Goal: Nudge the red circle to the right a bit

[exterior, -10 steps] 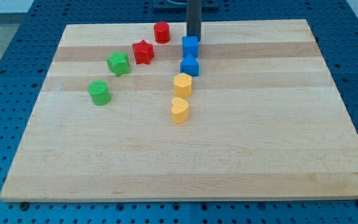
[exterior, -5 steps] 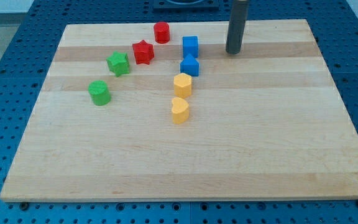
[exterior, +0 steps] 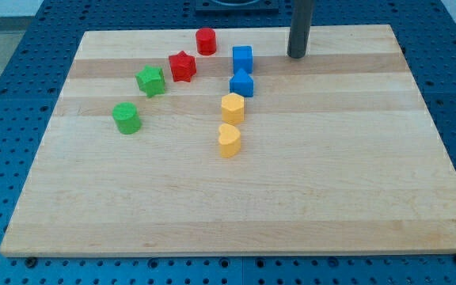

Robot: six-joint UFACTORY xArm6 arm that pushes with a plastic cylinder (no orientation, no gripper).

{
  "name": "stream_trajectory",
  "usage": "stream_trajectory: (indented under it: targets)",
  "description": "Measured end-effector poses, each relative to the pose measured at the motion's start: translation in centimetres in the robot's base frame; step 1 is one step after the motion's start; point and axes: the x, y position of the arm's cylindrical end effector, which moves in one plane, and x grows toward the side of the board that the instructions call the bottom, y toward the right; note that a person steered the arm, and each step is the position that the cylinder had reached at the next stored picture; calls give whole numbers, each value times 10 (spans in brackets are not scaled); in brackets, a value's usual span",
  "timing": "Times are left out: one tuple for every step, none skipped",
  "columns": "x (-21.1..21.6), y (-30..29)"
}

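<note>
The red circle (exterior: 206, 40) stands near the view's top edge of the wooden board (exterior: 307, 182), left of centre. My tip (exterior: 297, 56) rests on the board well to the right of it, with the blue cube (exterior: 242, 58) between them and a little lower. The rod touches no block.
A red star (exterior: 182, 66) and a green star (exterior: 150, 80) lie below-left of the red circle. A green cylinder (exterior: 126, 117) sits further left. A second blue block (exterior: 241, 82), a yellow hexagon (exterior: 233, 107) and a yellow heart (exterior: 229, 140) form a column below the blue cube.
My tip moved from just above the blue cube to the right, then slightly toward the view's top. No block has moved.
</note>
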Motion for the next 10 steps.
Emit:
stream_trajectory:
  targets:
    - [-7,0]
    - [-38,0]
    - [-47,-4]
    - [-54,-16]
    - [-59,-47]
    - [-53,-82]
    - [-50,-115]
    - [-8,-150]
    - [5,-157]
    - [40,-177]
